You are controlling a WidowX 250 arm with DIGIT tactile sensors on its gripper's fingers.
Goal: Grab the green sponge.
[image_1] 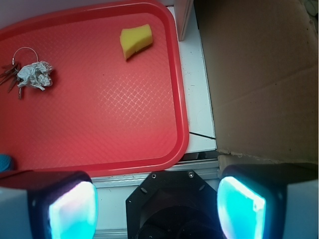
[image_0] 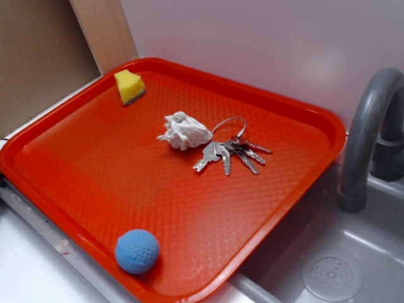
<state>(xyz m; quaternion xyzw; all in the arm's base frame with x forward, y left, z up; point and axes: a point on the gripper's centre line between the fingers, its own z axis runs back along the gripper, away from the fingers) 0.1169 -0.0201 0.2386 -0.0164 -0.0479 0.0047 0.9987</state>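
Observation:
The green sponge (image_0: 129,86) (image_1: 135,41) is a small yellow foam wedge with a thin dark layer on one face. It lies in the far left corner of the red tray (image_0: 278,208) (image_1: 174,124). In the wrist view my gripper (image_1: 157,206) hangs high over the tray's edge, well short of the sponge. Its two glowing cyan pads (image_1: 72,211) stand wide apart with nothing between them. The gripper does not show in the exterior view.
On the tray also lie a crumpled white paper wad (image_0: 184,130) (image_1: 35,75), a bunch of keys (image_0: 230,151) (image_1: 10,72) beside it, and a blue dimpled ball (image_0: 137,251) at the near edge. A grey tap (image_0: 369,132) and sink (image_0: 328,271) stand right; cardboard (image_1: 259,74) flanks the tray.

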